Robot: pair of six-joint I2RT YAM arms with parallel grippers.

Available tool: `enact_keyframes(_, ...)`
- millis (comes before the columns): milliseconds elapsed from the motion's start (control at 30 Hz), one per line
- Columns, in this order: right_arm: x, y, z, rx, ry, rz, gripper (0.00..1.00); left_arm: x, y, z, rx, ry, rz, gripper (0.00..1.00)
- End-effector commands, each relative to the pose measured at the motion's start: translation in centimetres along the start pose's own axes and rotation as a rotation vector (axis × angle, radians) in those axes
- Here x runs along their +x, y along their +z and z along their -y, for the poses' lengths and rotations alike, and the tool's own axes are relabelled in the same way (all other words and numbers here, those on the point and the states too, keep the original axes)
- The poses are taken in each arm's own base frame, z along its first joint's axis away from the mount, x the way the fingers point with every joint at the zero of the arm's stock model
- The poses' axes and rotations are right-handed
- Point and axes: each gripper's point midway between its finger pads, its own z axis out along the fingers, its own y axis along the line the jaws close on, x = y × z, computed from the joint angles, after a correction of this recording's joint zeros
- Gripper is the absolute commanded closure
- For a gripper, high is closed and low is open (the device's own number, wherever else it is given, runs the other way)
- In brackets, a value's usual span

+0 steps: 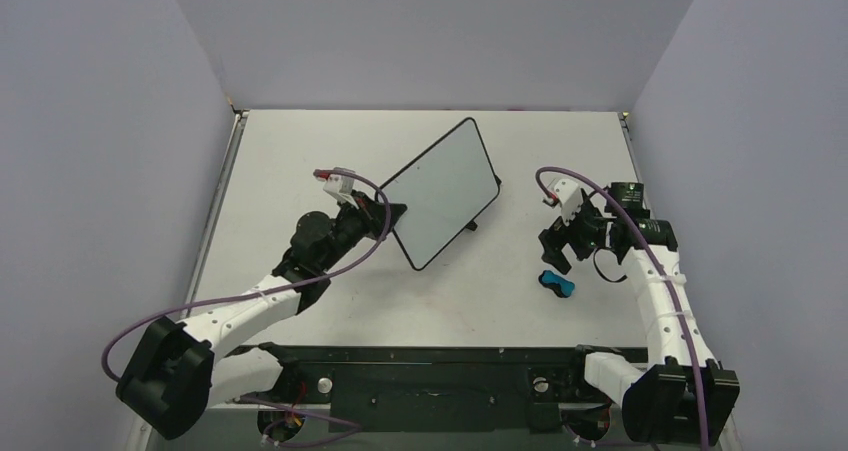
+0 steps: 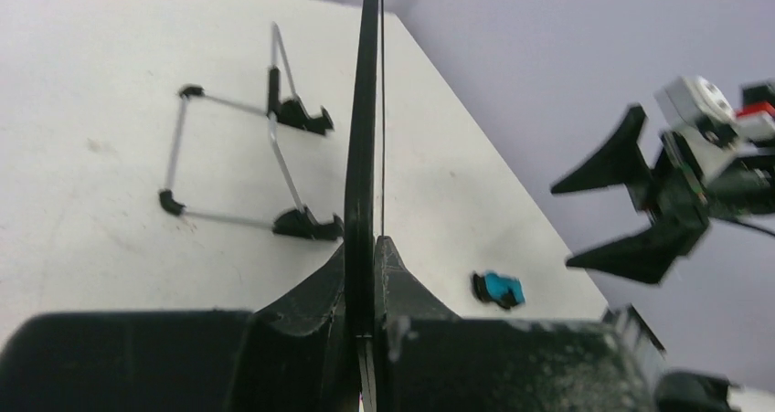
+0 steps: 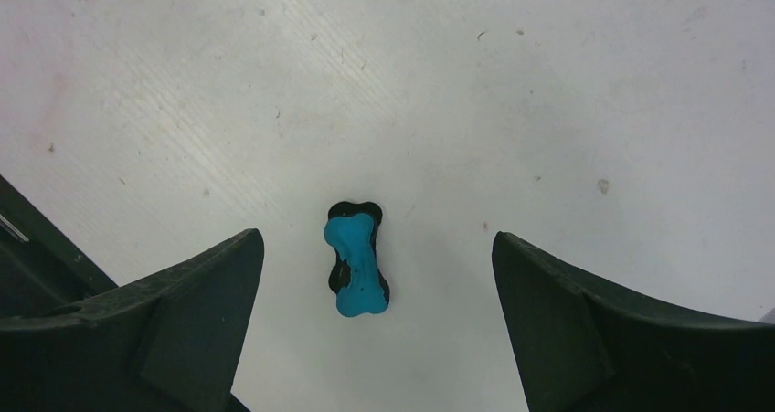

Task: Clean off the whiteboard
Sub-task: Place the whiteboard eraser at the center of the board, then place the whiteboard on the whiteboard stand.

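Note:
The whiteboard point(image 1: 442, 189), white with a thin black frame, is tilted up off the table. My left gripper point(image 1: 393, 217) is shut on its lower left edge. The left wrist view shows the board edge-on point(image 2: 364, 110), pinched between the jaws of the left gripper point(image 2: 366, 248). A small blue-and-black eraser point(image 1: 557, 284) lies flat on the table at the right. My right gripper point(image 1: 558, 246) hovers just above it, wide open and empty. In the right wrist view the eraser point(image 3: 356, 264) lies on the table between the spread fingers of the right gripper point(image 3: 376, 237), touching neither.
A thin wire easel stand point(image 2: 239, 156) with black feet sits on the table behind the board; one foot point(image 1: 470, 227) pokes out below the board's lower edge. Grey walls close in the table point(image 1: 300, 151) on three sides.

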Motion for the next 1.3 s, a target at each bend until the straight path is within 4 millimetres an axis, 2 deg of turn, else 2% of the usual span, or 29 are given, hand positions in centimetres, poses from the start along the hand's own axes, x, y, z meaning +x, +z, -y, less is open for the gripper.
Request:
enact_keyframes(0,-2.5,-0.4,0.6,0.05,0.061,0.118,0.09,-11.1,2.3,3.9,0.047,0.02,0.402,1.0)
enact_keyframes(200,-2.1,-0.1,0.9,0.056,0.077,0.108,0.09,-11.6,5.6,3.2,-0.005,0.062,0.447,1.0)
enact_keyframes(267,-2.0,0.0,0.9,0.056,0.081,0.102,0.09,-10.6,7.5,2.5,-0.01,0.074,0.424,1.0)
enact_keyframes(300,-1.9,0.0,1.0,0.056,0.083,0.1,0.09,-11.1,8.1,2.9,0.0,0.08,0.433,1.0)
enact_keyframes(333,-1.8,0.1,1.0,0.056,0.087,0.095,0.09,-10.1,9.1,2.4,-0.002,0.083,0.406,1.0)
enact_keyframes(367,-1.8,0.1,1.0,0.057,0.087,0.094,0.09,-10.7,9.7,2.8,0.008,0.09,0.416,1.0)
enact_keyframes(400,-1.7,0.1,0.9,0.056,0.088,0.092,0.09,-9.9,10.6,2.2,-0.002,0.091,0.394,1.0)
enact_keyframes(433,-1.6,0.2,0.9,0.057,0.087,0.092,0.09,-10.3,11.1,2.4,0.004,0.091,0.402,1.0)
enact_keyframes(467,-1.5,0.2,0.9,0.057,0.088,0.088,0.09,-9.6,11.7,1.7,-0.016,0.09,0.388,1.0)
enact_keyframes(567,-1.3,0.3,0.9,0.058,0.089,0.083,0.09,-9.2,12.7,1.0,-0.043,0.1,0.384,1.0)
enact_keyframes(667,-1.2,0.4,1.0,0.056,0.093,0.079,0.09,-7.6,13.6,-0.1,-0.055,0.091,0.349,1.0)
enact_keyframes(867,-0.9,0.4,0.9,0.057,0.093,0.069,0.09,-4.0,13.8,-1.4,-0.037,0.041,0.275,1.0)
enact_keyframes(1167,-0.7,0.6,1.0,0.054,0.097,0.061,0.09,-0.7,13.2,-3.7,-0.12,0.003,0.238,1.0)
enact_keyframes(1267,-0.6,0.7,1.0,0.054,0.1,0.059,0.09,1.2,13.0,-3.9,-0.136,0.013,0.211,1.0)
